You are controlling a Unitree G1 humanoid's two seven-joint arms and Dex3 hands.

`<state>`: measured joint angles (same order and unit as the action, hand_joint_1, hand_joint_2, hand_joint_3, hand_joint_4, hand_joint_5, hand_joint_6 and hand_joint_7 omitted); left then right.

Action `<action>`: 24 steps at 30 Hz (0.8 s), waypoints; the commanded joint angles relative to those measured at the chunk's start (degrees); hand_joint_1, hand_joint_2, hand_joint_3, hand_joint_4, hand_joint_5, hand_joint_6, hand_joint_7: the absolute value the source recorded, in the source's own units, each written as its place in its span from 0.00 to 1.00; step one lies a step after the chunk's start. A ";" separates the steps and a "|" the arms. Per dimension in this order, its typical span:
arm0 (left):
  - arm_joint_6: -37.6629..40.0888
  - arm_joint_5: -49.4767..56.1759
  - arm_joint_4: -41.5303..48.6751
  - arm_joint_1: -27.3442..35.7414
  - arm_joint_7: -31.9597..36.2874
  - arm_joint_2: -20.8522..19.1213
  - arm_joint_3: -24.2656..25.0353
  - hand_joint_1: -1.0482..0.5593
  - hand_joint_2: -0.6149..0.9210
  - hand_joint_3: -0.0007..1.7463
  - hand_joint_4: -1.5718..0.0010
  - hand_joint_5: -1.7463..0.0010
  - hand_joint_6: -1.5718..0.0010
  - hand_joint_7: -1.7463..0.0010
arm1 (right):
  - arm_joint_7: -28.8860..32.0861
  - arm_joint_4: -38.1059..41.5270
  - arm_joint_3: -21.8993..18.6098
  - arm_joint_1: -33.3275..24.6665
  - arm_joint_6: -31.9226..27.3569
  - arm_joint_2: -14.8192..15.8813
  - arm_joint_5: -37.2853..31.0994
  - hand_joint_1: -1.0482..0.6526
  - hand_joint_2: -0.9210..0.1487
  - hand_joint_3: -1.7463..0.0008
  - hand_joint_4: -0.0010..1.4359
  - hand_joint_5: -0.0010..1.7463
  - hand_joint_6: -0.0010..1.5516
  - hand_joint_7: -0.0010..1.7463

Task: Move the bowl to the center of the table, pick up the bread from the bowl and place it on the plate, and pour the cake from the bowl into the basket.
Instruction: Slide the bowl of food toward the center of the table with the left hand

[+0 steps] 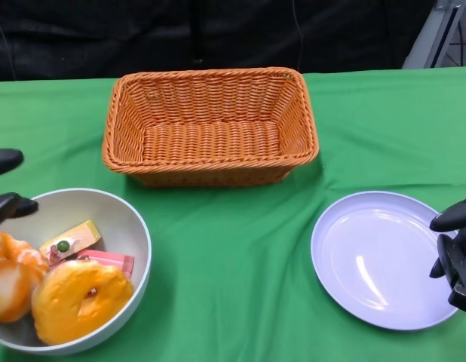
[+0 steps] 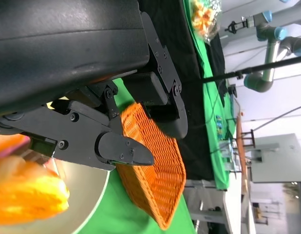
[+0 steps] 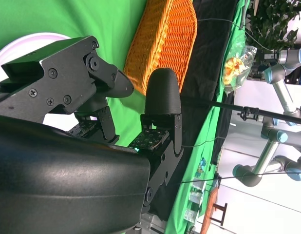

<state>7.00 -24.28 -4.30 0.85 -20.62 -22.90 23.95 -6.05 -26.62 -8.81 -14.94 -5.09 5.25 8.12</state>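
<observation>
Right now the bowl (image 1: 127,226) sits at the near left corner of the green tabletop (image 1: 233,264), partly cut off by the picture's edge, well short of the middle. It looks like a smooth, rigid, grey-white shell, probably light but slippery, so the rim nearest the left hand (image 1: 8,188) seems the sensible place to take hold, or a push against its outer wall. Inside lie a glossy ring-shaped bread (image 1: 81,298), a small cake slice (image 1: 71,241) with a green dot on top, a pink piece beside it and more orange-white food at the far left. The bread appears firm and smooth, and its hole offers a purchase. The cake looks small and loose enough to slide out when the bowl is tipped.

The left hand hovers just beside the bowl's rim with its fingers apart, holding nothing. The right hand (image 1: 455,249) hangs at the plate's (image 1: 376,260) near edge, fingers only slightly apart and empty. The woven basket (image 1: 210,124) stands at the back, between the two.

Both hands are mostly out of the head view, so whether the left fingertips touch the rim is unclear. What the food at the far left is I cannot tell.
</observation>
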 commanded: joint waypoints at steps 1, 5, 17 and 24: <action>-0.04 0.85 2.33 -1.37 -1.59 -3.74 1.52 0.40 1.00 0.05 0.51 0.92 0.55 1.00 | 0.33 0.91 -0.22 0.21 1.40 0.14 -0.54 0.62 0.29 0.42 0.51 0.95 0.45 0.75; -0.94 3.90 8.64 -2.85 -5.20 -9.41 1.23 0.32 1.00 0.08 0.58 0.97 0.62 1.00 | 0.52 0.91 0.15 0.22 1.33 -0.07 -0.82 0.61 0.30 0.43 0.50 0.95 0.45 0.74; 2.18 9.11 18.19 -6.55 -7.25 -16.67 -0.73 0.25 1.00 0.09 0.73 1.00 0.75 1.00 | 0.79 0.42 0.69 -0.08 1.30 -0.47 -1.59 0.62 0.29 0.43 0.50 0.94 0.45 0.73; 1.01 18.05 26.08 -10.09 -7.48 -22.13 -6.11 0.20 1.00 0.14 0.75 1.00 0.77 1.00 | 1.11 0.45 1.00 -0.11 0.99 -0.42 -2.09 0.61 0.29 0.44 0.50 0.95 0.45 0.74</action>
<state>8.69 -8.08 20.27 -8.36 -28.09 -42.82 18.76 -5.37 -25.74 -7.60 -14.89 -4.09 4.83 6.21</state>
